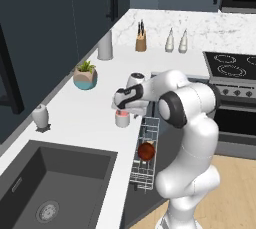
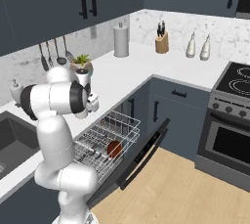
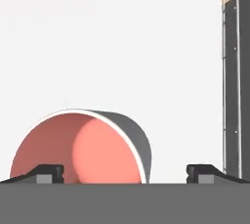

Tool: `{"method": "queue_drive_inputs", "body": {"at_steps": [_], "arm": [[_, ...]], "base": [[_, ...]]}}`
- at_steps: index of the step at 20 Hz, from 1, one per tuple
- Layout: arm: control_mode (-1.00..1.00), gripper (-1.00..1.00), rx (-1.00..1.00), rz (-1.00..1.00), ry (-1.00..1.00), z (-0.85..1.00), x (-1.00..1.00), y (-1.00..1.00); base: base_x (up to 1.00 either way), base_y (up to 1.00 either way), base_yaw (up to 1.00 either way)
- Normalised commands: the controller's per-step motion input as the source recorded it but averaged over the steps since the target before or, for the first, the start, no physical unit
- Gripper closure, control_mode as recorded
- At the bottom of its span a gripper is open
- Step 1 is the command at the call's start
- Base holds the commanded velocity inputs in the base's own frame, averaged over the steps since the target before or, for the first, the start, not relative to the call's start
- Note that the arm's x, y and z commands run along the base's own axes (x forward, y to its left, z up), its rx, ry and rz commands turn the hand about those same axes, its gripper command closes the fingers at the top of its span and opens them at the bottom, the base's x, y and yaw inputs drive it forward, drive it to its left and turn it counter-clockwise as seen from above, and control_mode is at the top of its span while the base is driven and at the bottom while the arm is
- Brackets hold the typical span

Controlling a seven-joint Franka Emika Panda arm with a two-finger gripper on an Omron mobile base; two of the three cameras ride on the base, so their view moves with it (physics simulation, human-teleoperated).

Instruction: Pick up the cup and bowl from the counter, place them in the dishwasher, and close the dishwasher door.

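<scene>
- Gripper spread wide and holding nothing, poised directly above the cup; fingertips to either side at the bottom of the hand view, one over the salmon interior near the far rim, the other over bare counter beyond the cup wall. Looks set to straddle one wall of the cup rather than its whole body, though contact cannot be confirmed.
- Cup upright on the counter near its front edge, mouth facing the hand — handy for a top-down pinch on the rim. Seen from the left base view, cup just beneath the gripper.
- Just past the counter edge, white wire rack pulled out over the lowered dishwasher door, leaving an open drop zone close to the cup.
- Bowl already resting in the rack, reddish-brown, seemingly tipped against the wires; that half of the loading judged done.
- Cup half and the door closing not yet done.
- Further along the counter: plant pot, small white vase, sink, all apart from the cup and no obstacle to the lift.
- Farthest back: grey canister, knife block, stove.
</scene>
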Motion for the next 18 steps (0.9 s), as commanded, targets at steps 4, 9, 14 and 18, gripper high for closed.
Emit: {"method": "queue_drive_inputs", "body": {"at_steps": [4,9,14,18], "arm": [[-1.0,1.0,0.0,0.02,0.0,-0.51,0.0,0.0],[-1.0,1.0,0.0,0.04,0.0,-0.44,0.0,0.0],[-1.0,1.0,0.0,0.02,0.04,-0.09,-0.31,-0.04],[-1.0,1.0,0.0,0.0,0.07,-0.09,-0.91,-0.46]], "base": [[0.0,0.0,0.0],[0.0,0.0,0.0],[0.0,0.0,0.0],[0.0,0.0,0.0]]}}
